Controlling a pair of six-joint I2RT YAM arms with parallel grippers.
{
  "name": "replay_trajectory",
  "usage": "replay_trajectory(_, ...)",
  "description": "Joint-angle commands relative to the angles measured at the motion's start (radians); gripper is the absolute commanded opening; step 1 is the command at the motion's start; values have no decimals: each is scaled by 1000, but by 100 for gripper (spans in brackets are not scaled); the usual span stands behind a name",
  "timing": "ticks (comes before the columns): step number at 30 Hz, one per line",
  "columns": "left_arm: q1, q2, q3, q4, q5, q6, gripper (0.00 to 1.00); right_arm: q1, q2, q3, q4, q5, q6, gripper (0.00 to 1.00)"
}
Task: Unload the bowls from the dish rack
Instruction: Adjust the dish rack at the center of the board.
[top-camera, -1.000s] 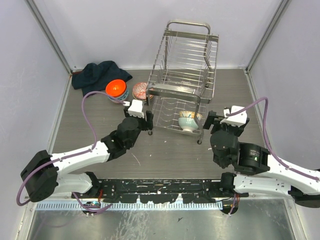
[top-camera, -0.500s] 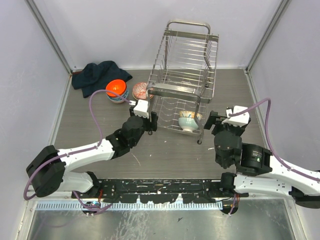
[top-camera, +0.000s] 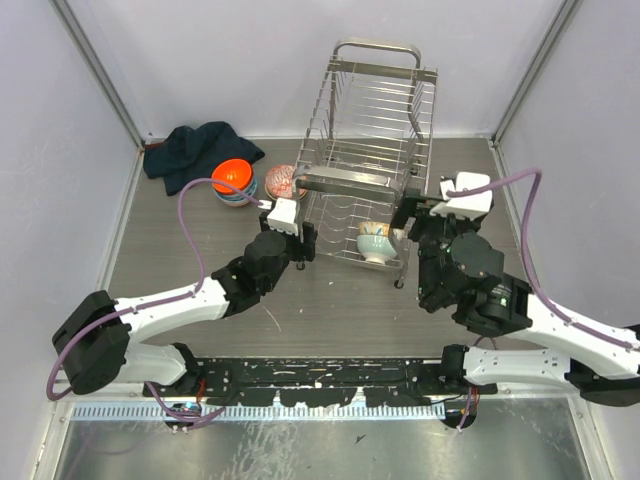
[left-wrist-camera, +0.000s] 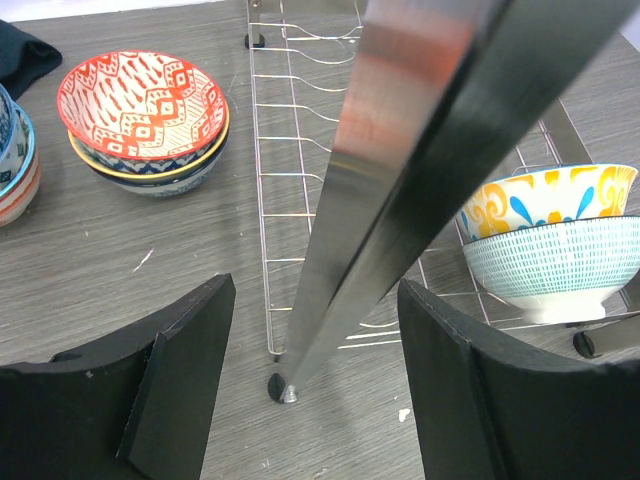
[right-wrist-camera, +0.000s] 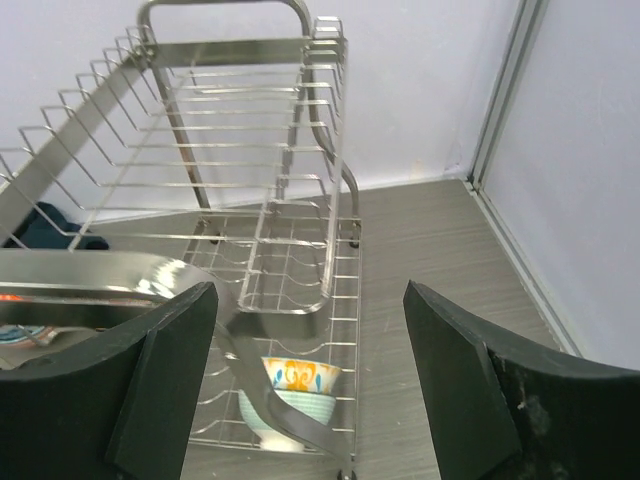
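Note:
The silver wire dish rack (top-camera: 350, 178) stands at the back middle of the table. On its lower tier sits a yellow-and-blue patterned bowl (top-camera: 378, 231) (left-wrist-camera: 548, 200) (right-wrist-camera: 296, 376), nested in a pale teal bowl (left-wrist-camera: 550, 265) (right-wrist-camera: 290, 412). My left gripper (top-camera: 305, 243) (left-wrist-camera: 315, 300) is open and straddles the rack's near left leg (left-wrist-camera: 400, 170) without touching it. My right gripper (top-camera: 412, 207) (right-wrist-camera: 308, 300) is open at the rack's near right corner, up by the top tier. Outside the rack, an orange bowl (top-camera: 232, 177) tops a stack beside a red patterned bowl (top-camera: 283, 180) (left-wrist-camera: 140, 100).
A dark blue cloth (top-camera: 200, 145) (left-wrist-camera: 20, 50) lies crumpled at the back left, behind the unloaded bowls. The orange-topped bowl stack (left-wrist-camera: 15, 160) shows at the left edge of the left wrist view. Pale enclosure walls close in the left, back and right sides.
My left gripper shifted only slightly right, straddling the rack's near left leg. My right arm rose and swung in to the rack's near right corner. Both grippers stayed open.

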Motion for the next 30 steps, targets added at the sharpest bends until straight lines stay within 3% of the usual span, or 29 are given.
replay_trajectory(1, 3, 1, 41, 25, 5, 1, 74, -13, 92, 112, 183, -43, -182, 82)
replay_trajectory(7, 4, -10, 37, 22, 2, 5, 74, -129, 215, 236, 198, -112, -214, 82)
replay_trajectory(16, 4, -16, 33, 21, -4, 17, 74, -428, 380, 485, -84, -373, -5, 83)
replay_trajectory(30, 7, -5, 30, 28, -13, 29, 75, -815, 626, 752, -346, -777, 180, 86)
